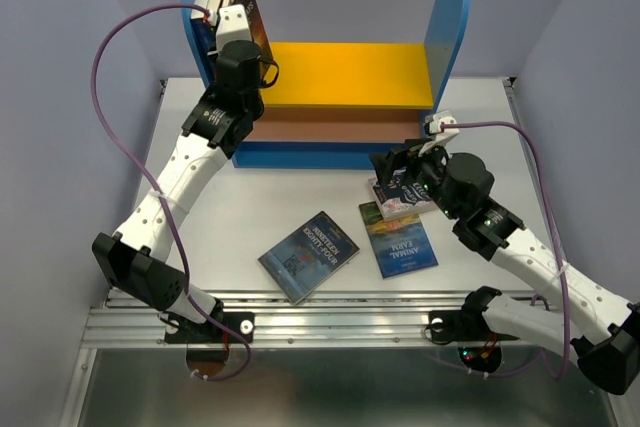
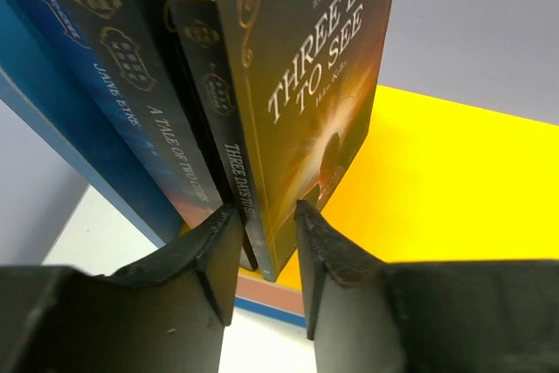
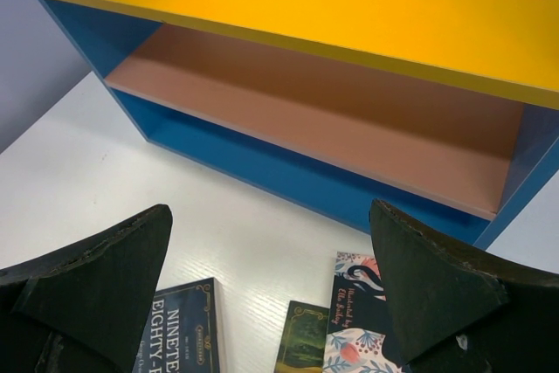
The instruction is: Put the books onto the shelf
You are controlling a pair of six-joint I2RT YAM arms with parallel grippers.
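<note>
Three books stand upright at the left end of the shelf's (image 1: 345, 72) yellow upper board (image 2: 454, 181), against the blue side panel. My left gripper (image 2: 266, 207) straddles the lower corner of the outermost one, "Three Days to See" (image 2: 323, 85); its jaws are slightly open, with a sliver of yellow showing beside the right finger (image 2: 310, 251). On the table lie a dark blue book (image 1: 308, 255), a teal book (image 1: 398, 239) and a floral book (image 1: 405, 199). My right gripper (image 1: 398, 169) hovers wide open over the floral book (image 3: 358, 321), holding nothing.
The shelf's brownish-pink lower board (image 3: 332, 120) holds nothing, and most of the yellow board is bare to the right of the standing books. The right blue side panel (image 1: 452, 27) rises behind my right arm. Grey walls enclose the white table (image 1: 200, 227).
</note>
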